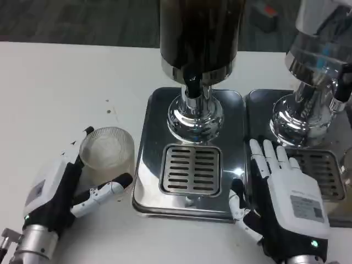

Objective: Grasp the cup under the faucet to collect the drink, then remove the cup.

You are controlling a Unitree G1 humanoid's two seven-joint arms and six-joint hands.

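**Fingers around cup, left of drip tray**

Fingers [104,191] of your left hand [60,190] are open around the clear cup [107,148], which stands on the tabletop [55,88] just left of the steel drip tray [190,168], not under the faucet [192,82]. Your right hand [286,198] hovers, fingers spread and holding nothing, over the second tray's left part.

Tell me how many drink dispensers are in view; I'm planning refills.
2. One dispenser stands at centre on its own tray, above a grille. A second stands at the right edge, partly cut off; more could lie beyond the frame.
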